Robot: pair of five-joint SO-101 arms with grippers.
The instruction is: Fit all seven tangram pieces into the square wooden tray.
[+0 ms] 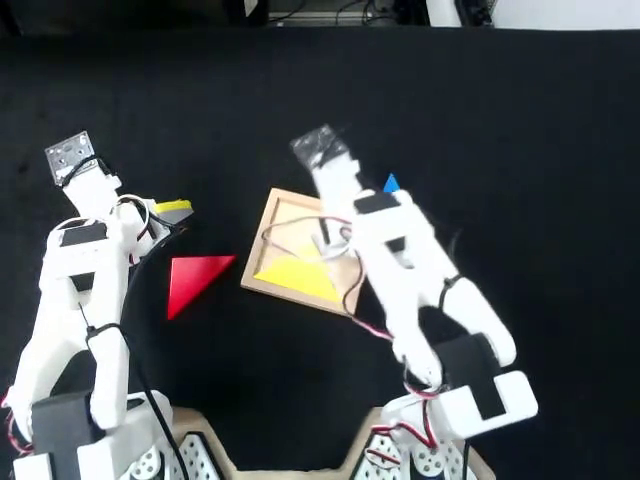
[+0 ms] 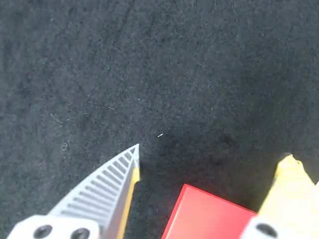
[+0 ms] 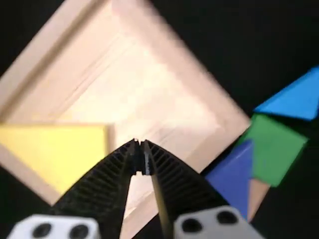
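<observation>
The square wooden tray (image 1: 283, 212) lies mid-table with a yellow triangle (image 1: 296, 279) in its near corner. My right gripper (image 3: 139, 146) hangs shut and empty over the tray floor (image 3: 149, 94), beside the yellow triangle (image 3: 55, 154). Past the tray's corner lie a blue triangle (image 3: 294, 99), a green square (image 3: 276, 147), a dark blue piece (image 3: 232, 174) and a tan piece (image 3: 256, 196). A red triangle (image 1: 195, 278) lies on the cloth left of the tray. My left gripper (image 2: 212, 153) is open above the cloth, and the red triangle's corner (image 2: 209, 216) shows between its fingers, back from the tips.
Black cloth covers the table. The right arm (image 1: 400, 260) stretches over the tray's right side and hides most of the pieces behind it; a blue tip (image 1: 391, 183) peeks out. The left arm (image 1: 85, 260) stands at the far left.
</observation>
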